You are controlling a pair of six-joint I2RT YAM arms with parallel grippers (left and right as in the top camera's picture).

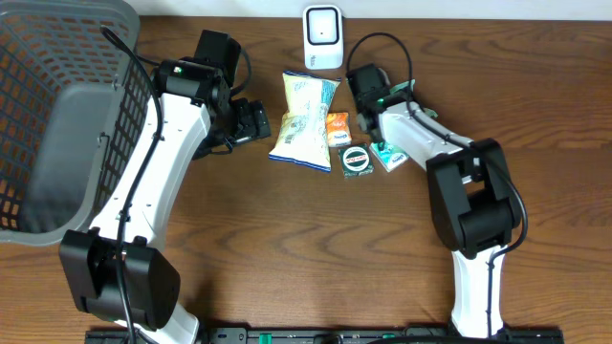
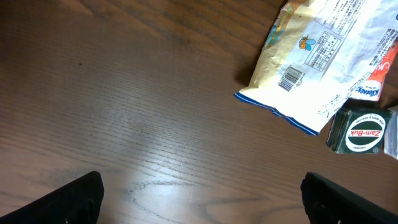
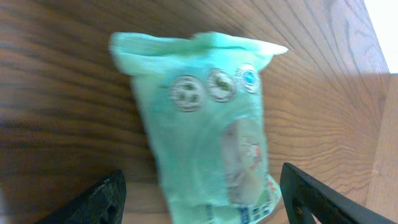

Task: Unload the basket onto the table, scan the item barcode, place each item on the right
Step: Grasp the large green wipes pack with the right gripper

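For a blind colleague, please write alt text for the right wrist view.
A pale green packet lies on the brown wooden table, slightly blurred, framed by the open right gripper. Its print is unreadable.

L arm (image 1: 158, 167) stretched fwd, L jaws wide open, R arm (image 1: 418, 136) bent inward, R jaws apart

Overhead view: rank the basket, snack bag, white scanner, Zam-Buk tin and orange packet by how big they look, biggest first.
1. basket
2. snack bag
3. white scanner
4. Zam-Buk tin and orange packet look about alike, so I won't rank those two.
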